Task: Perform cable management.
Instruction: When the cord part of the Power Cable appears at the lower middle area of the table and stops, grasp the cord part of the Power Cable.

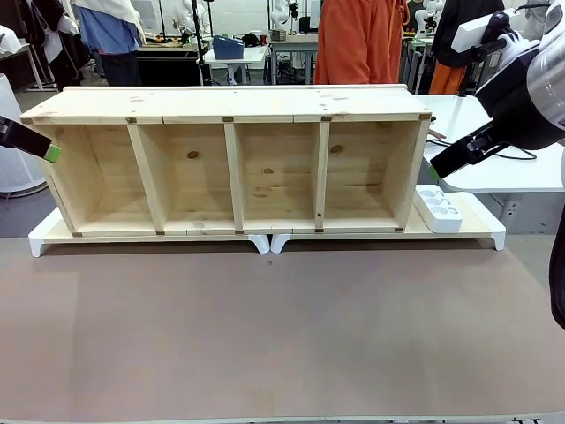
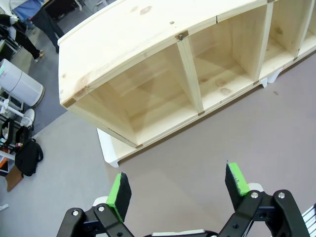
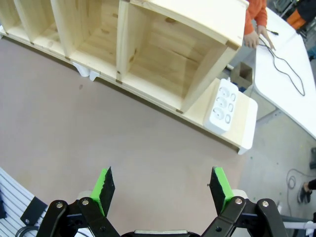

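The cable [image 3: 284, 60], a thin black cord, lies in loose curves on a white table beyond the shelf's right end, where a person's hand [image 3: 253, 38] in an orange sleeve rests at one end of it. Its plug is too small to make out. My right gripper [image 3: 163, 183] hangs open and holding nothing over the brown tabletop, short of the white power strip [image 3: 221, 104]. From the front, my right gripper [image 1: 434, 170] sits just above the power strip [image 1: 439, 208]. My left gripper [image 2: 177, 183] is open and holding nothing, off the shelf's left end [image 1: 48, 150].
A long wooden shelf [image 1: 231, 104] with several open compartments stands on white risers [image 1: 477, 228] across the far side of the brown table [image 1: 282, 336]. A person in orange [image 1: 353, 40] stands behind it.
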